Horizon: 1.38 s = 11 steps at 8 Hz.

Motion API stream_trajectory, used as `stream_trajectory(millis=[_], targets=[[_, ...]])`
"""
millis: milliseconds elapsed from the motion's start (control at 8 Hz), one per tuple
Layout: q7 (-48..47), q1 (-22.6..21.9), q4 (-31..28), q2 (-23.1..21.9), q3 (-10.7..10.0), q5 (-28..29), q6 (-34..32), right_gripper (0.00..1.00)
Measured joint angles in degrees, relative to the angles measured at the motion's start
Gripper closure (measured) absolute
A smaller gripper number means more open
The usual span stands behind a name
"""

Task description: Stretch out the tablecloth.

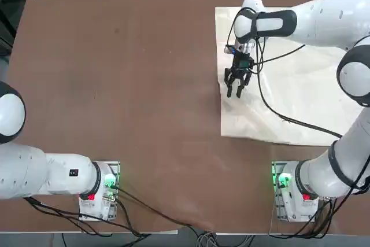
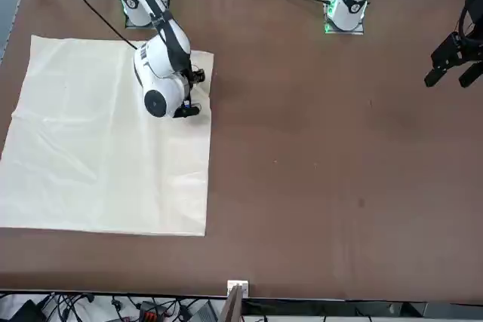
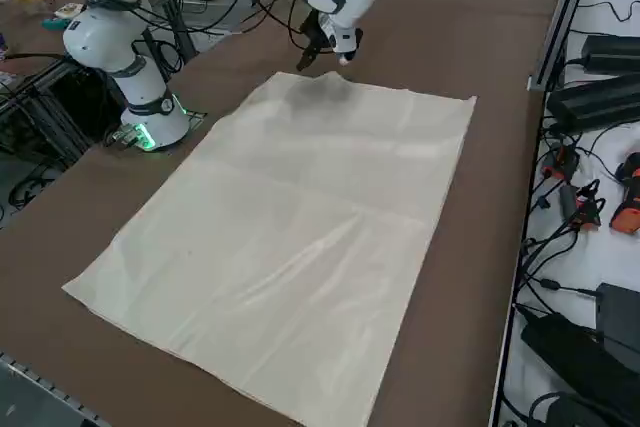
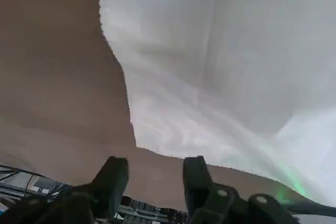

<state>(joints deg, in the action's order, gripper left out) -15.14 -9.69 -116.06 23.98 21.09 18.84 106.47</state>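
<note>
One large, thin cream-white fabric tablecloth [image 1: 300,85] lies flat on the brown tabletop [image 1: 115,73] before the right arm's base. The black two-finger right gripper [image 1: 236,89] hovers above its inner edge, jaws parted, empty. Judged light, limp, prone to sliding; grip an edge or corner.

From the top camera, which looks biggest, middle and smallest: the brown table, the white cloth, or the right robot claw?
1. The brown table, by far the largest.
2. The tablecloth, spread over its right part.
3. The right gripper, open above the cloth's edge; it sits nearer the camera, yet looks smallest.
</note>
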Motion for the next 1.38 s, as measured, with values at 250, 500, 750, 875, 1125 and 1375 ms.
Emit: stream_trajectory(millis=[250, 500, 750, 875, 1125, 1375], targets=[[-0.1, 0.1, 0.8, -0.4, -0.2, 0.2, 0.2, 0.00], [-0.2, 0.6, 3.0, -0.8, -0.9, 0.3, 0.2, 0.00], [-0.2, 1.4, 7.3, -1.0, -3.7, -1.6, 1.0, 0.00], [-0.1, 1.9, 11.1, -1.1, -5.8, -4.6, 1.1, 0.00], [0.0, 4.0, 20.1, -1.3, -8.7, -10.7, 1.1, 0.00], [0.1, 8.3, 28.0, -1.7, -9.4, -14.1, 0.9, 0.00]])
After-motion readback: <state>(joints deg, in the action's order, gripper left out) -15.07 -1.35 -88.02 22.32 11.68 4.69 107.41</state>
